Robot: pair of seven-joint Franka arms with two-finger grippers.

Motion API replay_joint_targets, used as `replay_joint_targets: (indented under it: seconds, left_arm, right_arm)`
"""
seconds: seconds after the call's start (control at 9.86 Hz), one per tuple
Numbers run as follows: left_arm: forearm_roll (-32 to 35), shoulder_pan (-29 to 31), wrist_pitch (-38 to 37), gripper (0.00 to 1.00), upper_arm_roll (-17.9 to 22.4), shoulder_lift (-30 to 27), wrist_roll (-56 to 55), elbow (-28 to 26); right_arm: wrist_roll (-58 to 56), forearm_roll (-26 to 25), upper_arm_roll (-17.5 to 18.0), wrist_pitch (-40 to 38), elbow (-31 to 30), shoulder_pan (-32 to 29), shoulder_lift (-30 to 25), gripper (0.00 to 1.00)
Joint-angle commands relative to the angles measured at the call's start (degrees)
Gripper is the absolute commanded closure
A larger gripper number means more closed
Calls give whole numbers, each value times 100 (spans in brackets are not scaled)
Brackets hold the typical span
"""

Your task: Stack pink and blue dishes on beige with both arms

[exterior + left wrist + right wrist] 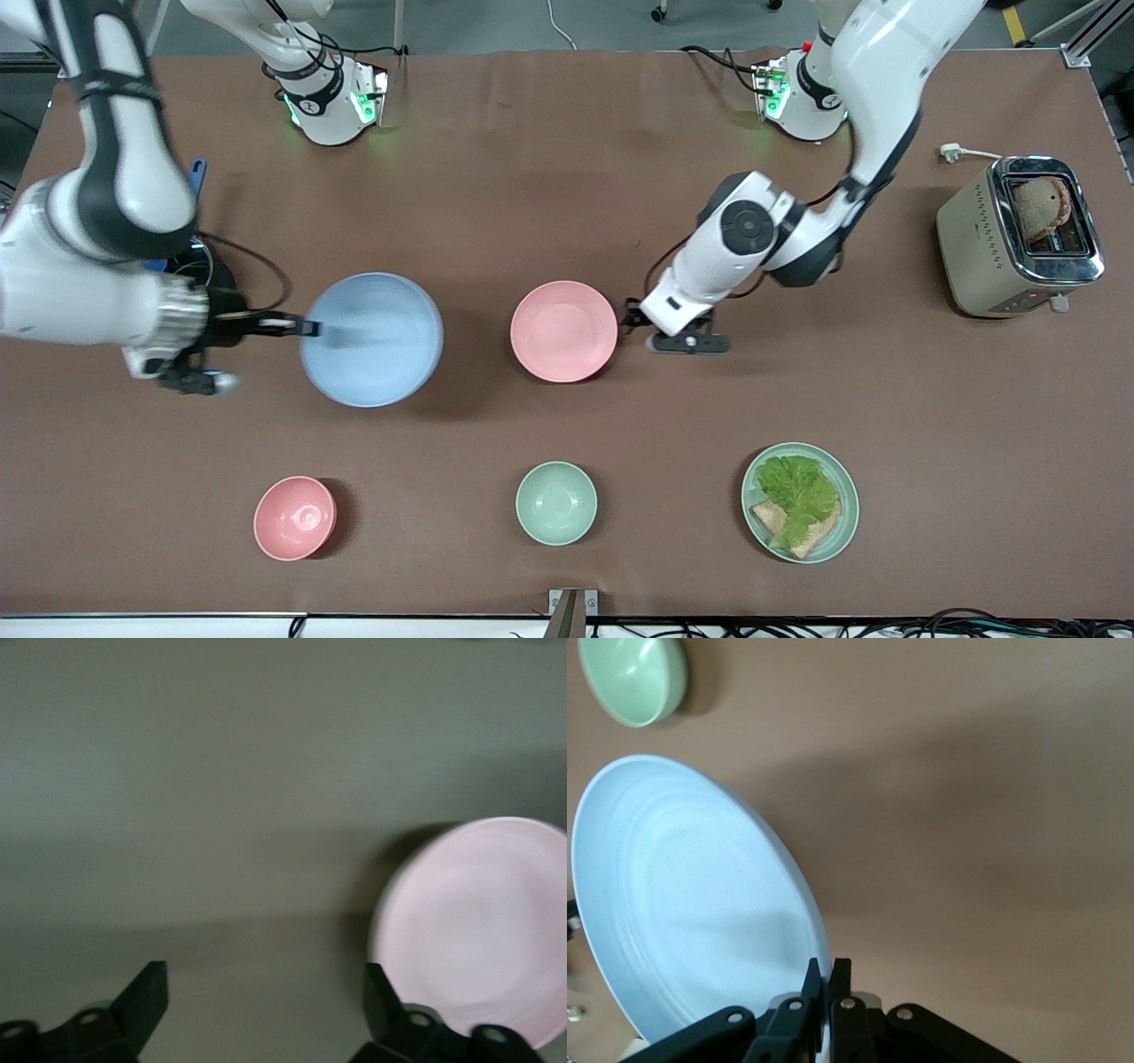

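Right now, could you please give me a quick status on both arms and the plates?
Right gripper shut on blue plate, plate lifted and tilted. Left gripper open, low beside pink plate, not gripping. No beige plate in view. Nothing between the two plates.

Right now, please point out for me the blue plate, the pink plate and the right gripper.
blue plate (376, 341): front view, middle of its inner face.
pink plate (563, 330): front view, centre of the plate.
right gripper (827, 979): right wrist view, fingertips pinching the blue plate's rim.
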Motion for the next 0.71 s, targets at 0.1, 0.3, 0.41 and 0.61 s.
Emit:
replay_joint_targets:
  seconds: [0.1,0.3,0.41,0.61]
  left_arm:
    - [-151,22,-944,0,1185,-1445,1766,-397]
    - [-161,13,-1792,0,1775,-1895,2611,74]
    - [-179,22,-2633,0,1969,-2036,2894,591]
    - [-493,31,-3534,0,2303,-2439,3203,1140]
  right_arm:
    - [656,-122,1385,2241,-1448,-83,-145,98]
    - [726,-122,1897,3659,-2075,48,239,98]
    - [726,-122,1951,4004,-2121,223,572,98]
    - [726,-122,1943,4541,-2121,470,1031,98]
